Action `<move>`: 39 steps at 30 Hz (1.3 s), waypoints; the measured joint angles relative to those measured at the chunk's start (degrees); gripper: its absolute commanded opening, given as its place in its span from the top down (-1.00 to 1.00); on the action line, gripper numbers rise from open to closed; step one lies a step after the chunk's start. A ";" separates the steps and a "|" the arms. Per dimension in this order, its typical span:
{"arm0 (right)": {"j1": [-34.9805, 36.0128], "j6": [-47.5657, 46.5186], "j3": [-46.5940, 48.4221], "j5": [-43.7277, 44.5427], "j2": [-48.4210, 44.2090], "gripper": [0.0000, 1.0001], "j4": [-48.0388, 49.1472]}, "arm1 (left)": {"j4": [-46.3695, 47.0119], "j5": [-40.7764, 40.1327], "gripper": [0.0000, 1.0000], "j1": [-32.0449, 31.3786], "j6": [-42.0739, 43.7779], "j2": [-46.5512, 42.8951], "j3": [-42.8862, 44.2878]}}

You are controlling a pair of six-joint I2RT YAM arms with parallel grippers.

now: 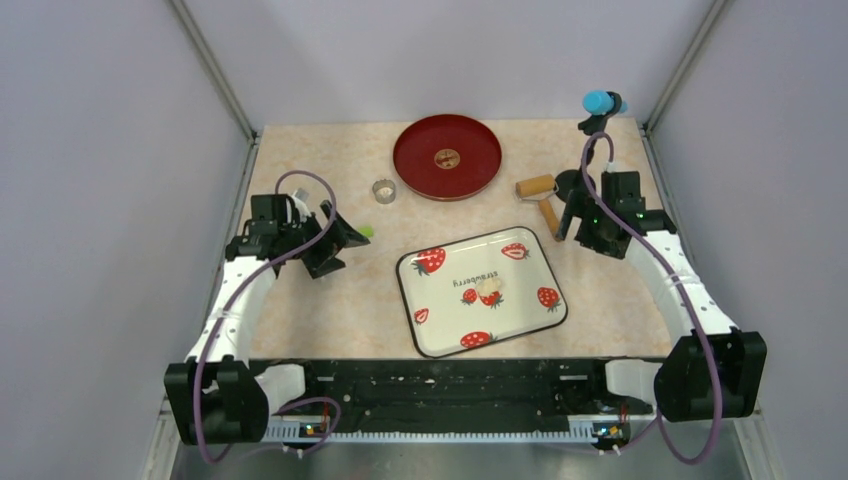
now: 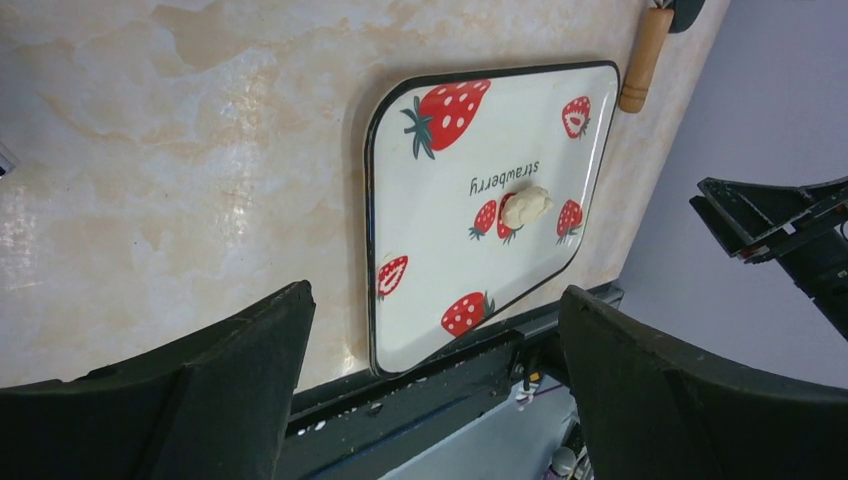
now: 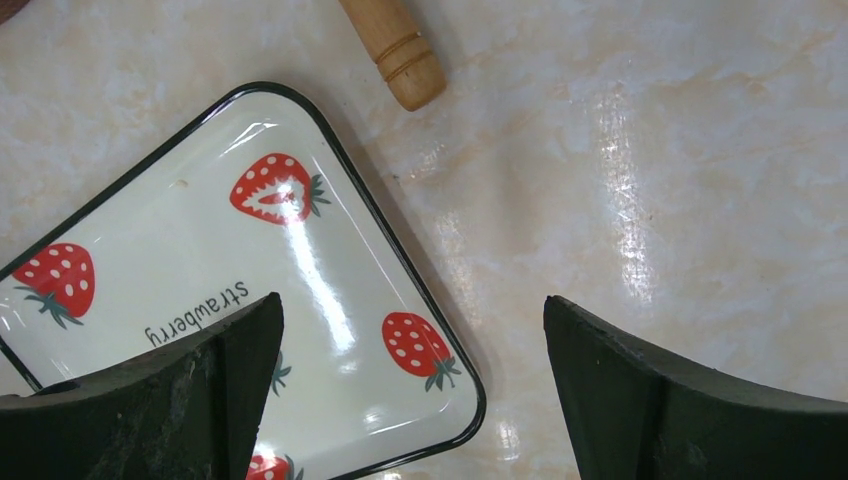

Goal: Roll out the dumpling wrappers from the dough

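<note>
Rolling has not begun. A small dough lump sits on the strawberry tray, mid-bench toward the near edge. The left pincer and right pincer gape wide, empty. Likely next: the right takes the wooden roller beside it.

Right wrist view: strawberry tray cut off by the left and bottom edges, partly hidden behind the right gripper; wooden roller shows one handle end only, the rest beyond the top edge; left wrist view: roller also cut off at the top; top view: small item at the centre of the red plate too small to identify.
</note>
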 measured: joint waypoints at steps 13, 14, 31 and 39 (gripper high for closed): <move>0.00 -2.32 -1.79 -1.40 -0.61 -0.98 0.81 | 3.78 3.23 -0.93 0.07 -3.28 -4.63 -0.76; 0.00 -2.84 -2.25 -1.44 -0.55 -0.98 1.27 | 4.61 3.56 -0.93 0.04 -3.91 -4.98 -1.38; 0.39 -6.29 2.25 -1.81 21.33 -0.44 8.98 | 10.36 7.30 -0.98 -2.12 -5.31 1.66 -3.04; 2.75 -9.27 7.23 3.45 28.92 -0.26 13.14 | 12.35 7.23 -0.97 -2.27 -4.83 8.61 1.77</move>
